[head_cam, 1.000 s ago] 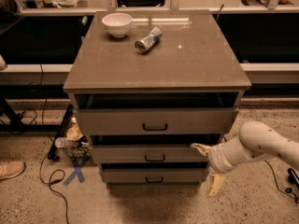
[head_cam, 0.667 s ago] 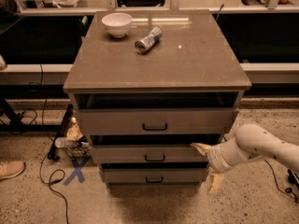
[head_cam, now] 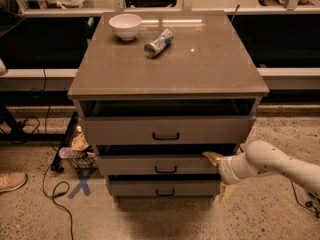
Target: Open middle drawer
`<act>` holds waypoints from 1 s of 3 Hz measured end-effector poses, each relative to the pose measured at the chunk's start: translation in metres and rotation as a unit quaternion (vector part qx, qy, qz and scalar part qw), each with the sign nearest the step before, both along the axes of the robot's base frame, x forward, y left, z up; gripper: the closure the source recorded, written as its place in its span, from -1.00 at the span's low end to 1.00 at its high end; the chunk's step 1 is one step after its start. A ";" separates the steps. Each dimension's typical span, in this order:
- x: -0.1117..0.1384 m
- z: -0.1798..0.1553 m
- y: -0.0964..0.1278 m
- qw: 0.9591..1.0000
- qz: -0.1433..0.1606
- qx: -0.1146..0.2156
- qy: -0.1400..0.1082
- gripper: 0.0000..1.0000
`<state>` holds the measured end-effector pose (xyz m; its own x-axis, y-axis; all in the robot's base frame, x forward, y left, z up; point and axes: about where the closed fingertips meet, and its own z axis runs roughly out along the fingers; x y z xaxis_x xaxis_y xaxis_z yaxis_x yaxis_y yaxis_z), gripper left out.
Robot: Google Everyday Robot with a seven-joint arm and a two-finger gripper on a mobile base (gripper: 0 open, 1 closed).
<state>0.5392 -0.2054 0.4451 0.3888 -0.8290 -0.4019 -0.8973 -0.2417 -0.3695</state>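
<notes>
The grey cabinet has three stacked drawers. The middle drawer [head_cam: 130, 165] has a small black bar handle [head_cam: 165, 170] and sits out a little, with a dark gap above it. My gripper [head_cam: 219, 174] is at the drawer's right end, on a white arm coming in from the right. It is open: the upper fingertip [head_cam: 212, 157] lies at the top right edge of the middle drawer's front, and the lower fingertip [head_cam: 226, 190] hangs beside the lowest drawer [head_cam: 135, 188]. It holds nothing.
The top drawer [head_cam: 125, 130] is pulled slightly out. A white bowl [head_cam: 125, 25] and a lying can [head_cam: 158, 42] are on the cabinet top [head_cam: 210, 64]. Cables, clutter [head_cam: 77, 149], a blue floor cross [head_cam: 81, 185] and a shoe [head_cam: 11, 181] are at the left.
My arm has drawn in slightly toward the cabinet; the gripper stays at the middle drawer's right end. The drawers have not visibly moved.
</notes>
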 end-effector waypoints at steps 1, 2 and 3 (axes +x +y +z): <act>0.013 -0.015 -0.004 1.000 -0.013 0.000 -0.021 -1.00; 0.029 -0.024 -0.005 0.999 -0.031 0.016 -0.039 -1.00; 0.046 -0.035 -0.001 0.998 -0.041 0.016 -0.043 -1.00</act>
<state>0.5853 -0.2065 0.4102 0.3535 -0.8474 -0.3961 -0.8784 -0.1552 -0.4520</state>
